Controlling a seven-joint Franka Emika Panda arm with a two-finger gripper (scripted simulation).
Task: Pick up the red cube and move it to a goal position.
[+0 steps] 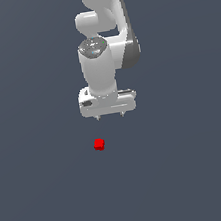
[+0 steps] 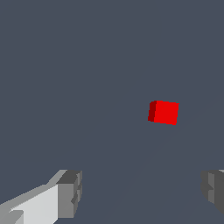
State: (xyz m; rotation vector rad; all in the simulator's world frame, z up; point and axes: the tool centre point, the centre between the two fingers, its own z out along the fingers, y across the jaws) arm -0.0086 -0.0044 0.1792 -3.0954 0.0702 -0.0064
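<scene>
Exterior and wrist views of a simulated pick-and-move task, approach stage. The largest element is the plain dark grey-blue desk (image 1: 40,194), which fills both views and carries no markings, edges or goal marker that can be made out. Above it hangs the white robot arm (image 1: 100,28), entering from the top of the exterior view with its last link pointing straight down, a posture that suits a vertical descent onto a small object. At its lower end sits the end effector (image 1: 110,116), its wide white body level and only the two short finger tips showing beneath it. The jaws stand wide apart and hold nothing; in the wrist view the two grey fingertips (image 2: 70,192) appear at opposite sides of the frame with bare desk between them. The smallest element is the red cube (image 1: 99,144), resting on the desk, clearly below the end effector and offset a little toward the exterior view's left. In the wrist view the cube (image 2: 163,112) lies ahead of the fingers, not between them, and is turned slightly so that a darker side face shows. The wide opening is judged to give clearance around a cube far narrower than the jaw span; a sideways correction then a descent appear to remain before any grasp. No brand, label or legible writing is visible on any surface.
</scene>
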